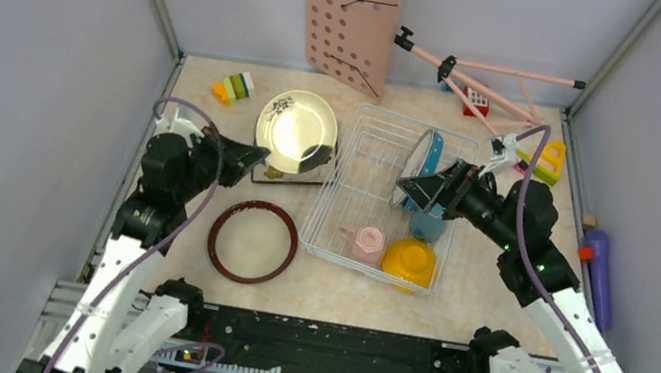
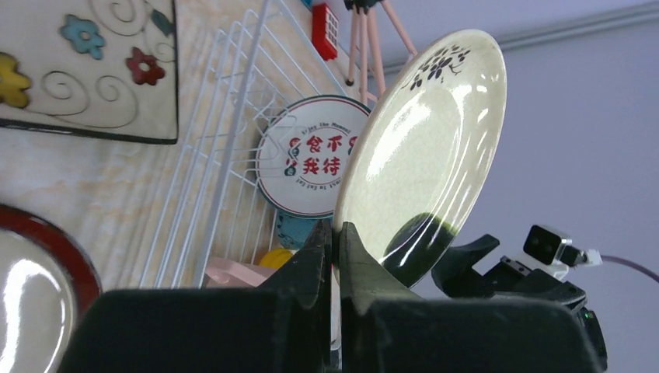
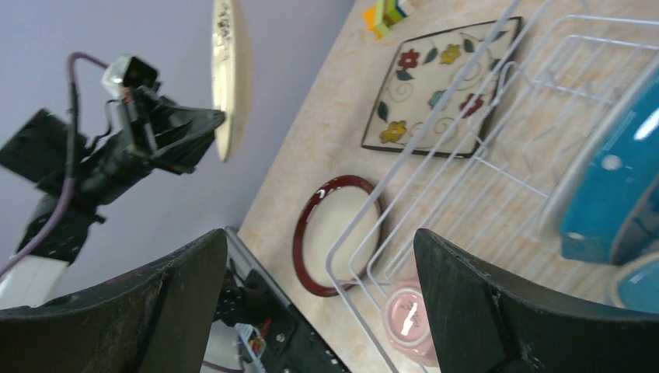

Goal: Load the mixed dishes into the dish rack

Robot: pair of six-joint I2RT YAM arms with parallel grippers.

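Left end effector (image 2: 332, 233) clenched on cream plate (image 2: 420, 155) rim, plate roughly level above desk's far-left area, face up, dish rack (image 1: 370, 168) on its right; right end effector (image 3: 320, 233) released beside rack.

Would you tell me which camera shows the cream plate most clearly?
Left wrist: the cream plate shows large, at a slant, rim pinched by the left claw. Top external shows it small, from above; right wrist shows it only edge-on.

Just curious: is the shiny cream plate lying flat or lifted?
Lifted: the left end effector pinches the cream plate by its rim, holding it in the air.
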